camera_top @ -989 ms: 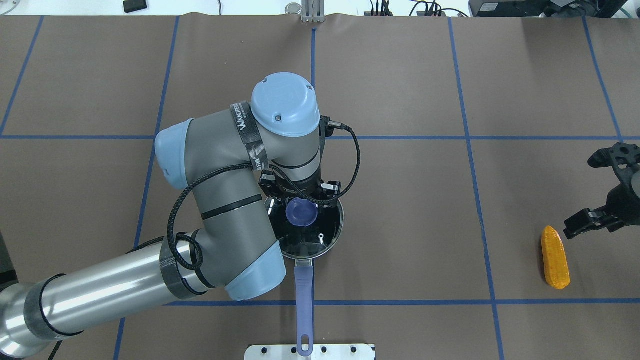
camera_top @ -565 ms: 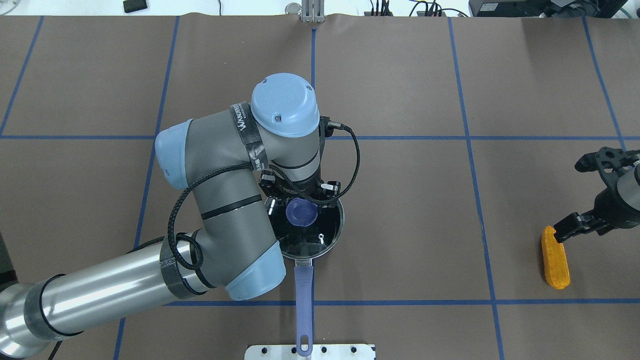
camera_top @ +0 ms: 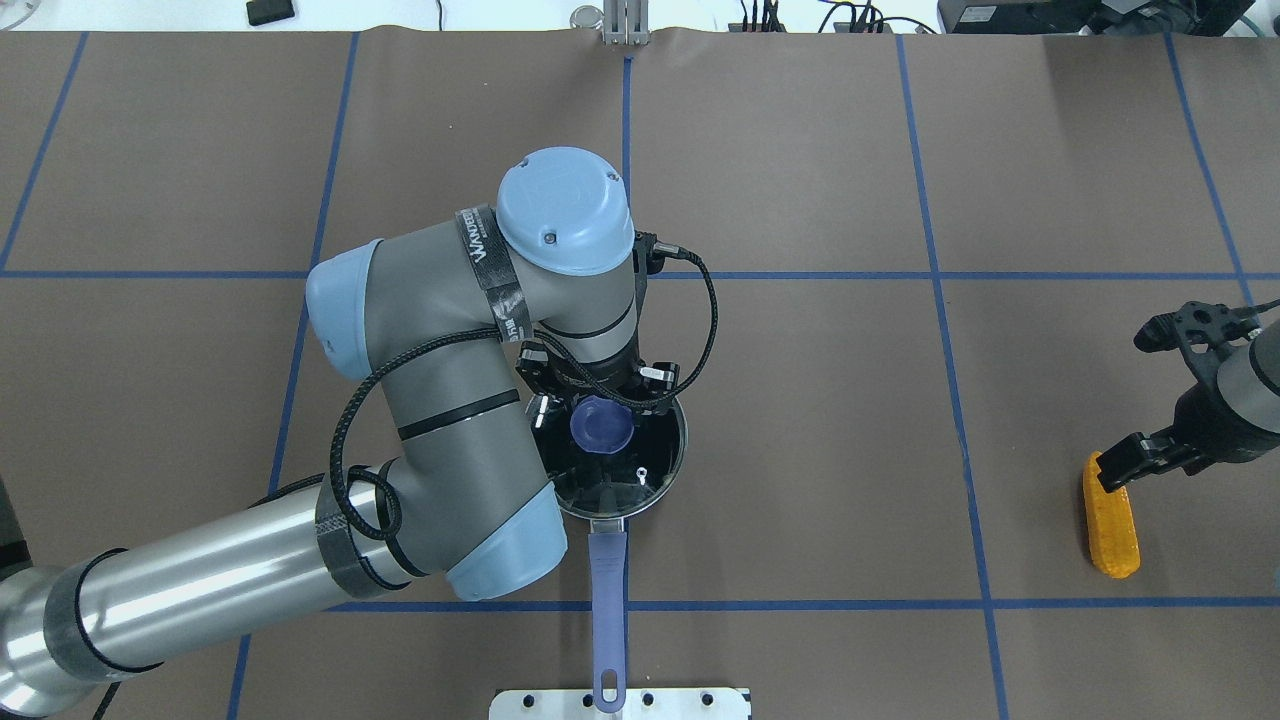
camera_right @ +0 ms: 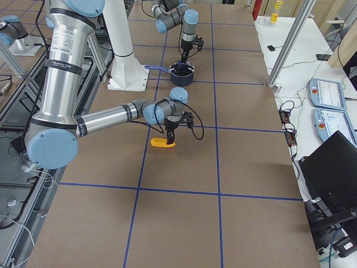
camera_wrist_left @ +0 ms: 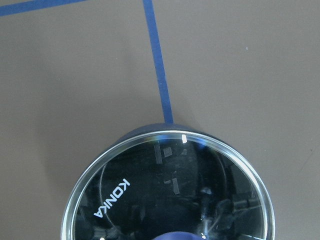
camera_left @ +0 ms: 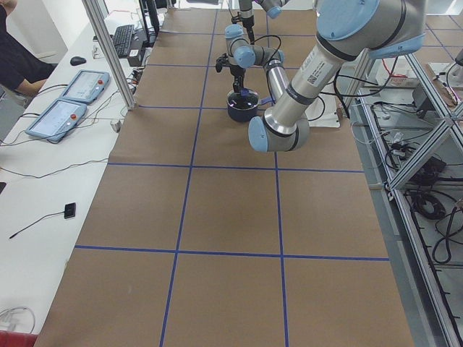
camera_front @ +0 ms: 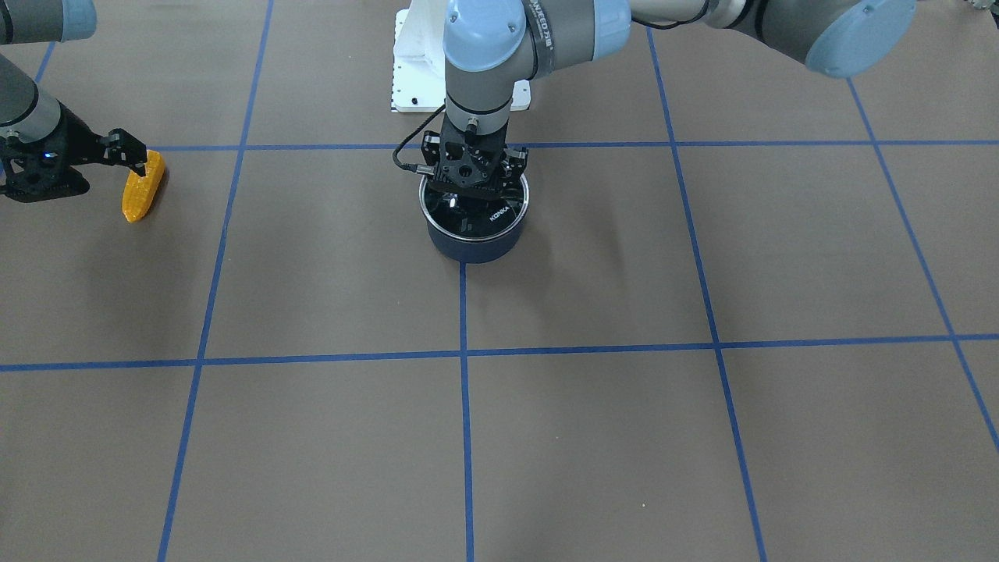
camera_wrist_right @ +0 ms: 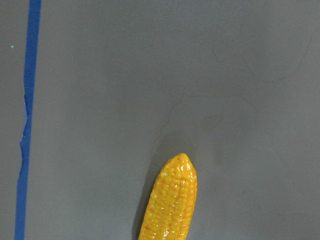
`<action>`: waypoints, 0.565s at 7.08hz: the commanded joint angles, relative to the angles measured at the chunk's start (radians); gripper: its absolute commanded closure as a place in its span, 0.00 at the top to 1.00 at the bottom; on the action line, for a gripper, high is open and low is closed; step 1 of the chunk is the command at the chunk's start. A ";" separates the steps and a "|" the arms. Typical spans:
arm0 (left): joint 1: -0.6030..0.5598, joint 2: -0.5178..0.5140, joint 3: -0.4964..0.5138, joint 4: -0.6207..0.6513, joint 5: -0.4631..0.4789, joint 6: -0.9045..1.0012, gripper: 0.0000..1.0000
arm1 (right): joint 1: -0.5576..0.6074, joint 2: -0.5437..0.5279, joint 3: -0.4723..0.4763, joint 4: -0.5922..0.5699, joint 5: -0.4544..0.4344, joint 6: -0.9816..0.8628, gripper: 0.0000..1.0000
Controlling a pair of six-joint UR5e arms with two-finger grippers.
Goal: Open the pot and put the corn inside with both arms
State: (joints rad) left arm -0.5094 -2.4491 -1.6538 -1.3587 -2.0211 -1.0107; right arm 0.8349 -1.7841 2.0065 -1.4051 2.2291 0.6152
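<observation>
The dark-blue pot stands at the table's middle, its purple-blue handle pointing toward my base. Its glass lid, marked "KONKA", lies on it. My left gripper points straight down over the lid and is shut on the purple knob. The pot also shows in the front view. The orange-yellow corn lies flat at the right. My right gripper is open, low over the corn's far end, as the front view also shows. The right wrist view shows the corn's tip.
My white base plate sits just behind the pot handle's end. Blue tape lines divide the brown mat. Control tablets and a seated person are beside the table on its far side.
My right gripper has moved down and inward, from beside the corn to over its far end. My left arm has shifted very slightly; the lid still rests on the pot.
</observation>
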 commanded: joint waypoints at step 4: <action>-0.107 0.007 -0.061 0.007 -0.103 0.018 0.52 | -0.088 0.064 -0.072 0.011 -0.048 0.050 1.00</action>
State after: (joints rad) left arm -0.5669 -2.4481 -1.6935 -1.3549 -2.0677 -0.9993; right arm 0.7812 -1.7568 1.9678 -1.3959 2.1962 0.6288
